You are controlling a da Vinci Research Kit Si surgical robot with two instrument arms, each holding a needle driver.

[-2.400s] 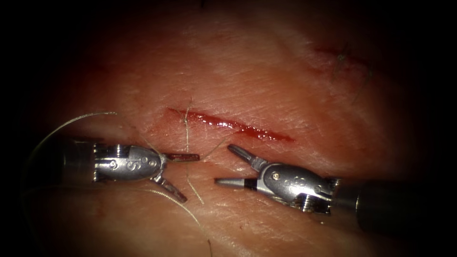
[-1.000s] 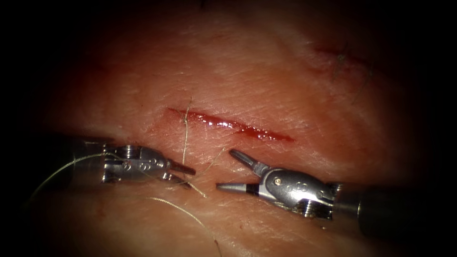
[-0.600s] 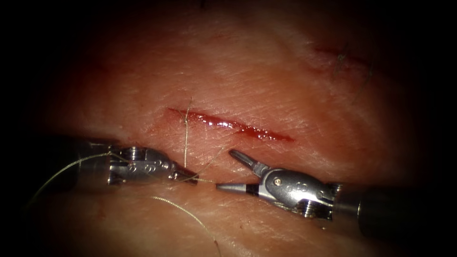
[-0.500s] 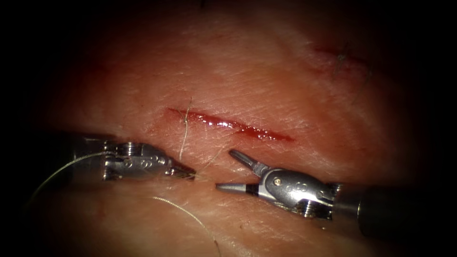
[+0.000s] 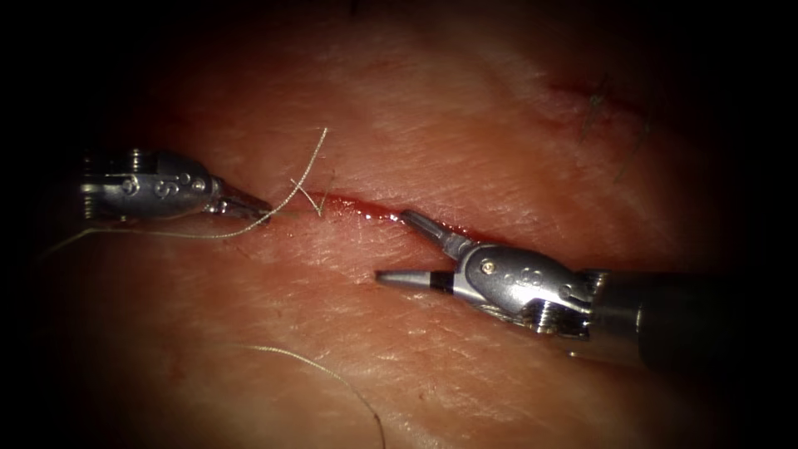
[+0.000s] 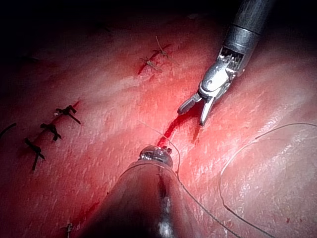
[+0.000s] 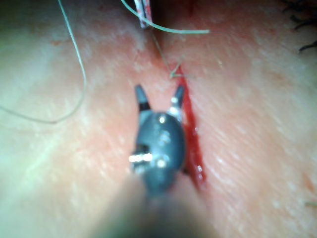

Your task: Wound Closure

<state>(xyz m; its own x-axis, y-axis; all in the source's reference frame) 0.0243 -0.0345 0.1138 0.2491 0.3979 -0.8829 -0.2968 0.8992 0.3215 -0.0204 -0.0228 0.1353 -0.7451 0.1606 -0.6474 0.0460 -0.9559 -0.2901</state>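
The cut (image 5: 374, 214) runs as a red line across the tissue (image 5: 465, 125), with a stitch of pale thread (image 5: 309, 196) at its left end. My left tool (image 5: 259, 214) lies left of the cut, its jaws shut on that thread. One strand curls up to a free end (image 5: 322, 131) and another trails away left (image 5: 150, 234). My right tool (image 5: 391, 247) comes in from the right with jaws open and holding nothing. Its upper jaw lies over the cut, its lower jaw on the near side. The right wrist view shows the open right tool (image 7: 159, 94) beside the cut (image 7: 194, 144).
A loose length of thread (image 5: 320, 372) lies on the near tissue and loops wide (image 6: 233, 163) in the left wrist view. Older dark stitches (image 6: 49, 130) and a closed small wound (image 5: 594, 98) sit farther off. Red fluid wets the cut.
The left tool shut on the thread below the cut, then moved up and left, drawing the thread taut at the stitch. The right tool, still open, shifted up onto the cut.
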